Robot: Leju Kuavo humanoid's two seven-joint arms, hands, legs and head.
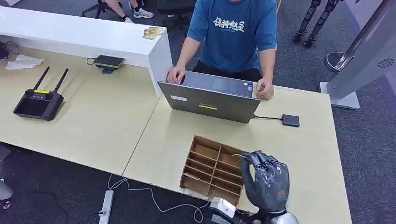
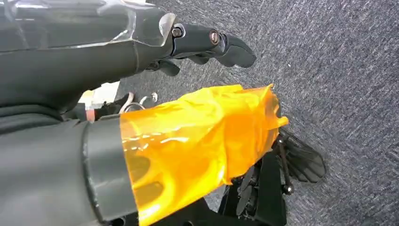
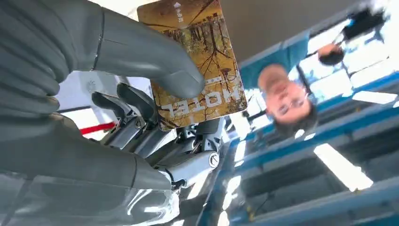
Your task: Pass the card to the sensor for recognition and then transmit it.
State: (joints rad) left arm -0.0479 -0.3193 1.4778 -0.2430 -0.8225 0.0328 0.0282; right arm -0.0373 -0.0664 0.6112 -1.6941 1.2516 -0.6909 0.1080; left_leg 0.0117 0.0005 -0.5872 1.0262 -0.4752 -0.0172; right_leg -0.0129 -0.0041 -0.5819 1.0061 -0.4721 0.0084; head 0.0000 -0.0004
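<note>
A gold-brown card (image 3: 202, 61) printed with bare trees and the word HOTEL is pinched in my right hand (image 3: 117, 108), the thick grey thumb (image 3: 155, 61) pressing on its face. In the head view my right hand (image 1: 266, 184) is raised above the table's front edge, back toward the camera, just right of the wooden tray (image 1: 210, 169). A small black box (image 1: 290, 120), wired to the laptop (image 1: 210, 97), lies flat on the table beyond the hand. My left hand (image 2: 207, 44) hangs over grey carpet, fingers loosely extended and holding nothing.
A person in a blue shirt (image 1: 233, 32) stands behind the laptop with both hands at it. On the left table sit a black controller with antennas (image 1: 39, 100) and a dark device on a stand (image 1: 108, 61). A white counter (image 1: 84, 35) runs behind. A power strip (image 1: 106, 205) lies on the floor.
</note>
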